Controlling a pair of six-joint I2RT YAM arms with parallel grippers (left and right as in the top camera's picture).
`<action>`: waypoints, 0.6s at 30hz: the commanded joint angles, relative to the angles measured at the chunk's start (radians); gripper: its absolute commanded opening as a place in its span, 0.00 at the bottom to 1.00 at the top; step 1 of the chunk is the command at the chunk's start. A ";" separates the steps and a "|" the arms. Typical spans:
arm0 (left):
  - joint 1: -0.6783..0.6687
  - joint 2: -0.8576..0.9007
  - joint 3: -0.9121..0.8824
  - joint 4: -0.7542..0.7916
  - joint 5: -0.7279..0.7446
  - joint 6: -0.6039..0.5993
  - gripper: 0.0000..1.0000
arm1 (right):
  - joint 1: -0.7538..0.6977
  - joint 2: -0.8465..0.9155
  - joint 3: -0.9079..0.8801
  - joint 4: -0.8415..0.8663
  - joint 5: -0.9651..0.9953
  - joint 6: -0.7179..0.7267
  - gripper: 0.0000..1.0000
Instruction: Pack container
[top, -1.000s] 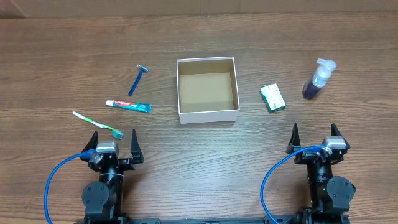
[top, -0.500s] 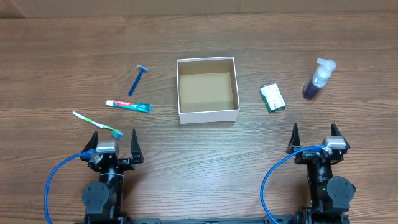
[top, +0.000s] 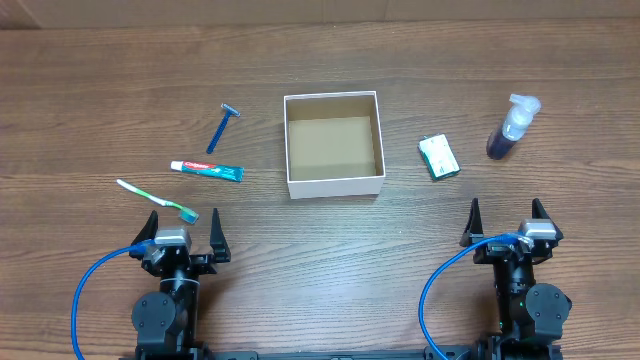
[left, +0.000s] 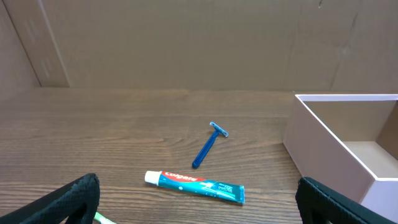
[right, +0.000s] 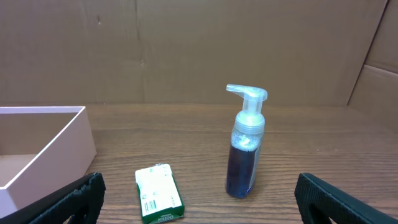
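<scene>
**A:** Container (top: 336, 186) check: sits mid-tabletop (top: 320, 260), between the two arms, brown inside bare. Looks like step one, nothing packed yet.

**B:** Yep. Spread wide on both sides, left jaws and right jaws alike, gripping nothing, parked at the near edge.

**A:** Closest pick on the left?

**B:** Just ahead of the left pair: toothbrush (top: 155, 199). Further out, toothpaste tube (top: 207, 170), then razor (top: 222, 126). Over on the right, green-white packet (top: 438, 157) lying flat near the container wall, and pump bottle (top: 510, 128) upright beyond it.

**A:** So probably: reach for the toothbrush or the packet, drop low, pinch across the narrow side, lift over the wall, let go inside.

**B:** Agreed. Needs a really low approach for the flat stuff. Would guess tippy for the bottle, so grab low on the body.
</scene>
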 joint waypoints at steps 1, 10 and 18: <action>0.006 -0.002 -0.012 0.005 -0.006 0.023 1.00 | 0.000 -0.006 -0.010 0.009 -0.006 0.006 1.00; 0.006 -0.002 -0.012 0.005 -0.006 0.023 1.00 | 0.000 -0.006 -0.010 0.005 0.039 -0.001 1.00; 0.006 -0.002 -0.012 0.005 -0.006 0.023 1.00 | 0.000 -0.006 0.006 0.079 0.047 0.179 1.00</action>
